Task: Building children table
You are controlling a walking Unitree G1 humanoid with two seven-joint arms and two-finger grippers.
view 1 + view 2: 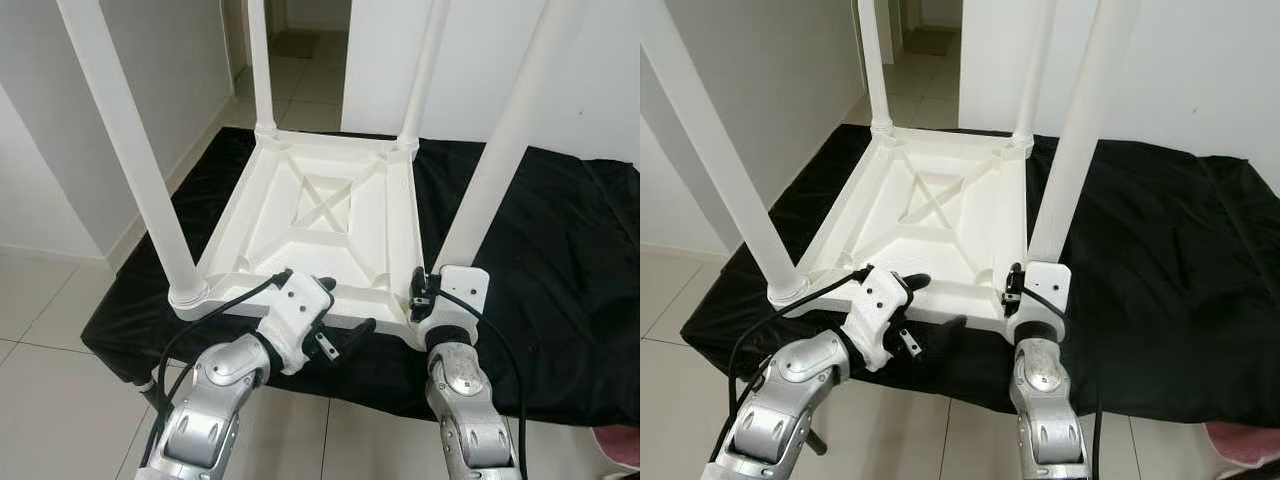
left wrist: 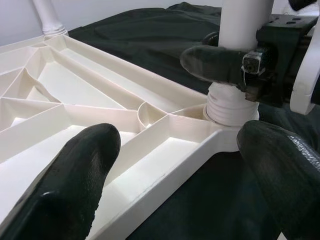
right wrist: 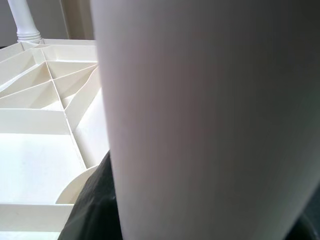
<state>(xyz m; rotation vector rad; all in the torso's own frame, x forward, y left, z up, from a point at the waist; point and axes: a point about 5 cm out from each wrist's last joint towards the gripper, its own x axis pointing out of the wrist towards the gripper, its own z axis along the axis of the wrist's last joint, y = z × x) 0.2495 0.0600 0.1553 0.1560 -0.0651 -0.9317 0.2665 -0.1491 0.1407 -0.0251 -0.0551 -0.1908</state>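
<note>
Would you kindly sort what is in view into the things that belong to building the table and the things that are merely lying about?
Part of the job:
- upside-down white tabletop
- four white legs standing in its corners; near right leg
- right gripper, closed round that leg
- left gripper, open at the tabletop's near edge

Just lying about:
- black cloth under the table
- pink cloth on the floor

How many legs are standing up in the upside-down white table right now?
4, one at each corner of the table: near left leg, near right leg with the right gripper at its base, far left leg, far right leg.
</note>
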